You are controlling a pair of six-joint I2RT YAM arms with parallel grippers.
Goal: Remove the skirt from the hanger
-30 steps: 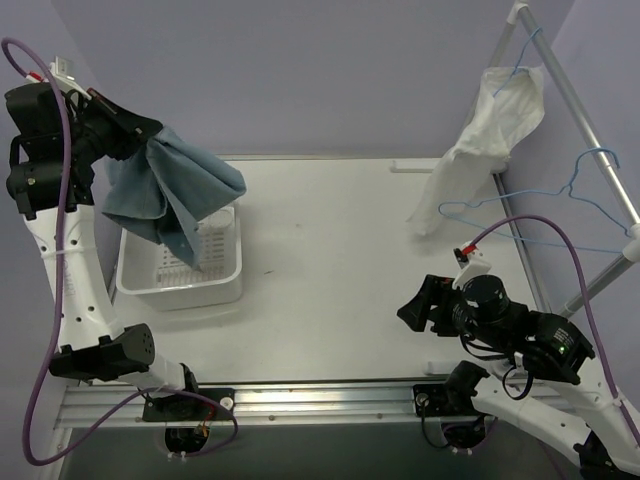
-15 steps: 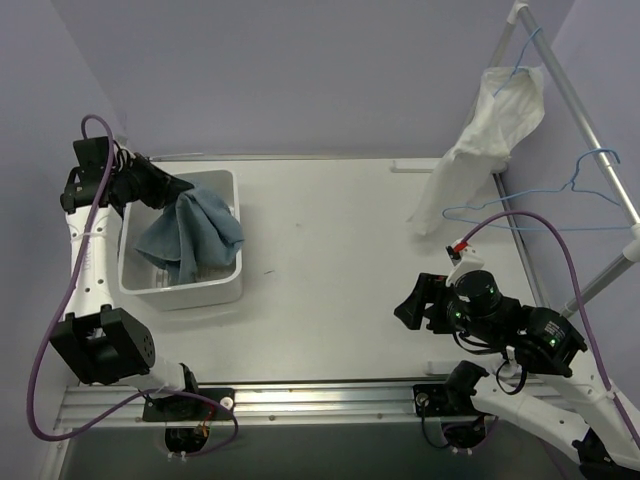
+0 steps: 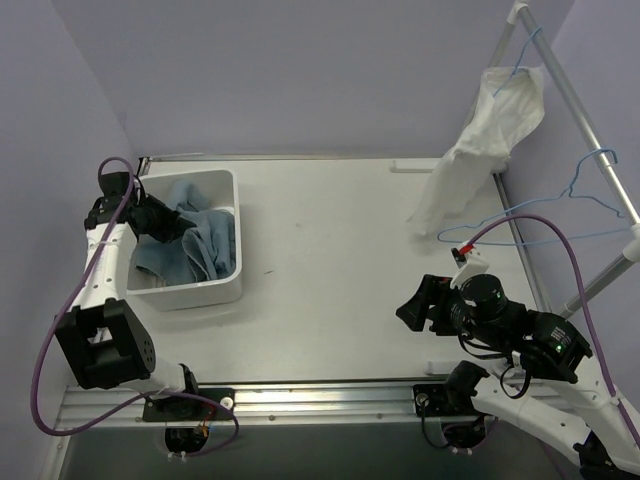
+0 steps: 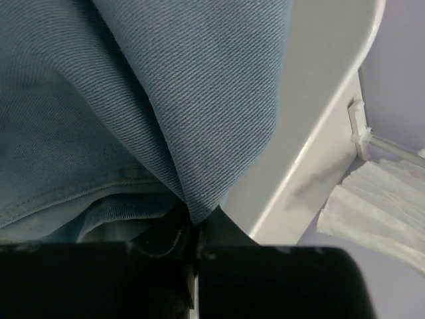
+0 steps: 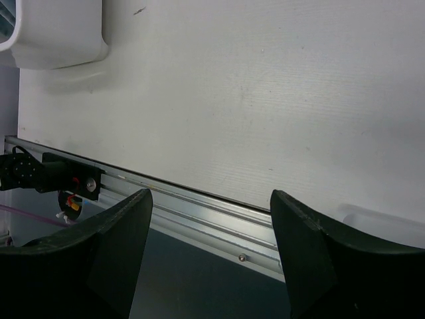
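The blue denim skirt [image 3: 195, 240] lies bunched inside the white basket [image 3: 190, 293] at the table's left. My left gripper [image 3: 162, 226] is down in the basket, shut on a fold of the skirt [image 4: 166, 100]; its jaws [image 4: 194, 229] pinch the cloth beside the basket wall [image 4: 319, 119]. A bare blue wire hanger [image 3: 565, 212] hangs on the rack at the right with nothing on it. My right gripper [image 3: 415, 305] hovers well above the table's front right, open and holding nothing [image 5: 211, 226].
A white garment [image 3: 485, 130] hangs from another blue hanger on the slanted metal rack pole [image 3: 590, 125] at the back right. The aluminium rail [image 5: 199, 206] runs along the table's near edge under the right gripper.
The left arm has come down from high above the basket, carrying the skirt into it. The right arm has hardly moved.
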